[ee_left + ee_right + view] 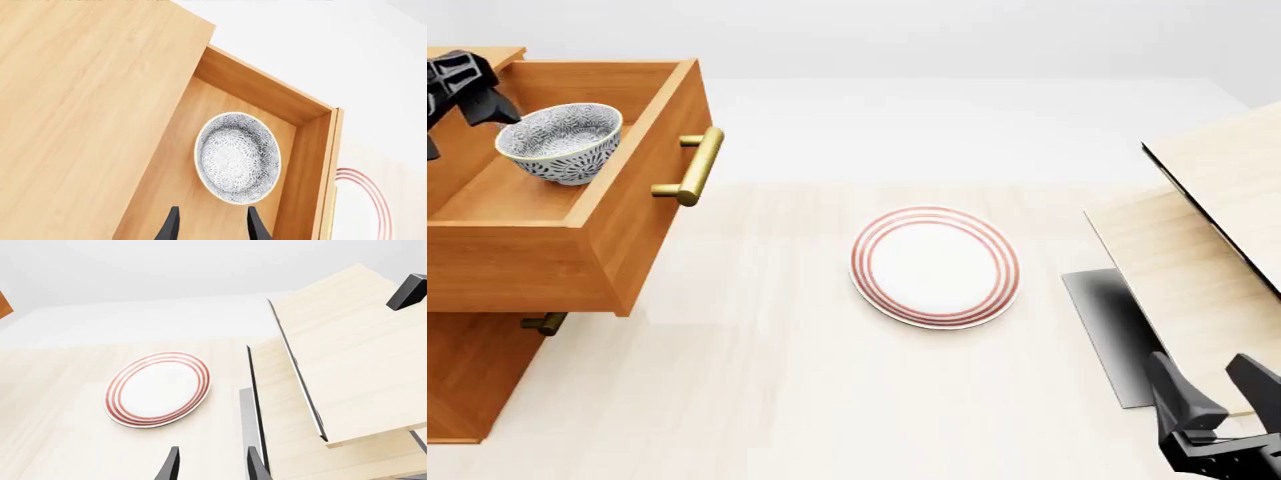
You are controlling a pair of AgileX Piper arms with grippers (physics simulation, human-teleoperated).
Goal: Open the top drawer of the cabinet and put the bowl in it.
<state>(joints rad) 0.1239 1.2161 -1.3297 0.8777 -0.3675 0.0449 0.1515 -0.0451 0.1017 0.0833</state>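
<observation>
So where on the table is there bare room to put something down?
Bare table lies between the cabinet and the plate, and in front of the plate. The right side is crowded by the pale wooden structure.

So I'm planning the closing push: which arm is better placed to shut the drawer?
Left. Its gripper hangs open just above the bowl in the open drawer; the right gripper sits far across, beyond the plate.

Simulated tabletop test scene. Blank white surround; pale table (761,380) bearing only cabinet (481,370), plate (936,266) and light-wood structure (1214,250)
</observation>
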